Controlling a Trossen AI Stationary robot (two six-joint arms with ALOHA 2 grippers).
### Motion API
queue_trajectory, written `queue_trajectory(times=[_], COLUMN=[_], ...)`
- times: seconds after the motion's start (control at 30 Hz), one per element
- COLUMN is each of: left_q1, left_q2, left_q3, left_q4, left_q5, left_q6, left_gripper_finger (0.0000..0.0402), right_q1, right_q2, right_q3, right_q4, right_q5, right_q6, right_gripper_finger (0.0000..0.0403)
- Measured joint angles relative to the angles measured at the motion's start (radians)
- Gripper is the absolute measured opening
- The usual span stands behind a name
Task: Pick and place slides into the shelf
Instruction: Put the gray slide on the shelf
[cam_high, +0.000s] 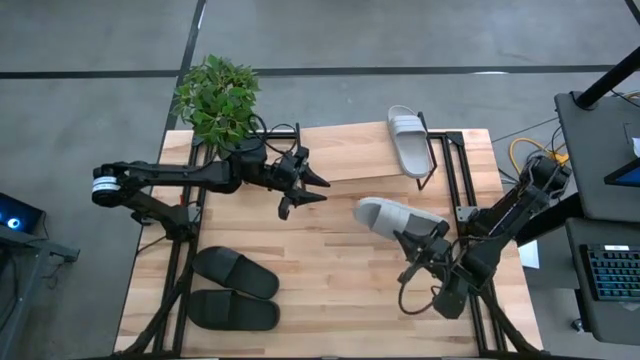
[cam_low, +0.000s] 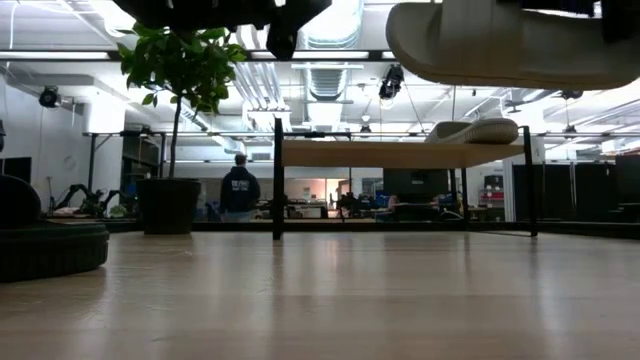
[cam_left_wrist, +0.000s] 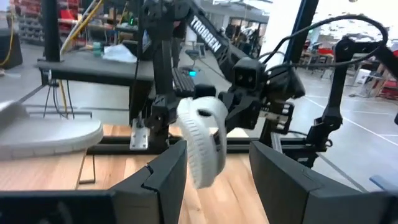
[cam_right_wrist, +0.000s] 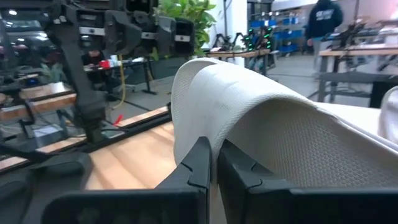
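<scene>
One grey-white slide (cam_high: 395, 215) hangs in the air above the table's middle, held by my right gripper (cam_high: 420, 245), which is shut on it. The low view shows this slide (cam_low: 500, 45) high above the tabletop. The second grey-white slide (cam_high: 408, 140) lies sole-down on the shelf (cam_high: 350, 155) at the far edge. The two black slides (cam_high: 235, 272) (cam_high: 232, 312) lie side by side on the table, near left. My left gripper (cam_high: 305, 195) is open, raised over the table left of the held slide, and touches nothing. My right gripper holds the grey-white slide by its wide strap (cam_right_wrist: 205, 118), pinched at the strap's edge between the two fingers (cam_right_wrist: 196, 165). The fingers come from the table's near right side. The slide is lifted clear of the table and lies roughly level.
A potted plant (cam_high: 215, 95) stands at the far left corner beside the shelf. Black frame bars (cam_high: 455, 175) run along the table's right side. Bare wood (cam_high: 330, 290) lies between the black slides and my right arm. A person (cam_low: 240, 188) stands far off in the room.
</scene>
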Motion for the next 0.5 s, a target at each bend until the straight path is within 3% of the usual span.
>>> queue_trajectory(times=[0.2, 0.5], left_q1=[-0.024, -0.052], left_q2=[0.051, 0.143], left_q3=[0.004, 0.032], left_q4=[0.115, 0.134], left_q5=[0.002, 0.002], left_q6=[-0.024, -0.025], left_gripper_finger=[0.0160, 0.0160], right_q1=[-0.055, -0.087], right_q2=[-0.025, -0.078], right_q3=[0.000, 0.000], right_q4=[0.002, 0.001], right_q5=[0.000, -0.001], right_q6=[-0.114, -0.167], right_gripper_finger=[0.0009, 0.0009])
